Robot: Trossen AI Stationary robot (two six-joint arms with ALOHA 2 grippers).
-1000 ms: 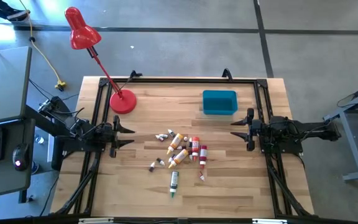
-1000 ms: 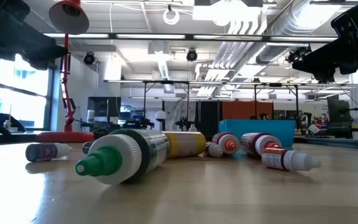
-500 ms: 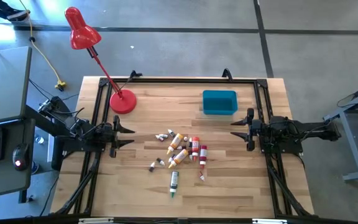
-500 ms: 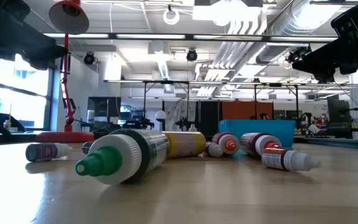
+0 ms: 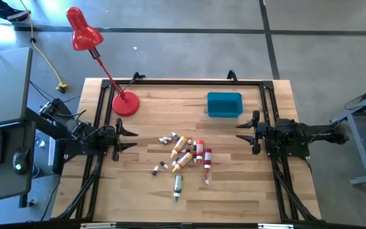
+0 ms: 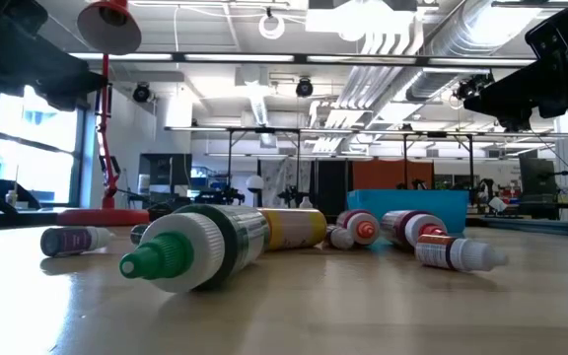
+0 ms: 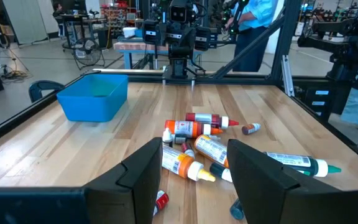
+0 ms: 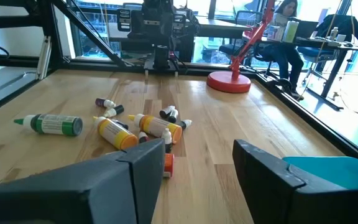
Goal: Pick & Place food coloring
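Observation:
The food coloring bottles (image 5: 188, 152) lie on their sides in a loose cluster at the middle of the wooden table: yellow-orange ones (image 7: 211, 148), red ones (image 7: 205, 118), tiny grey-white ones (image 8: 107, 104), and a green-tipped tube (image 5: 178, 187) nearest the front edge, also large in the low view (image 6: 197, 248). My left gripper (image 5: 129, 137) waits open at the table's left side, level, short of the cluster. My right gripper (image 5: 243, 132) waits open at the right side. Nothing sits between either pair of fingers.
A blue plastic bin (image 5: 224, 105) stands at the far right of the table. A red desk lamp's base (image 5: 125, 104) rests at the far left, its head (image 5: 81, 28) leaning out beyond the table. Black frame rails (image 5: 183, 81) run along the table's edges. A person sits beyond the table (image 8: 286, 25).

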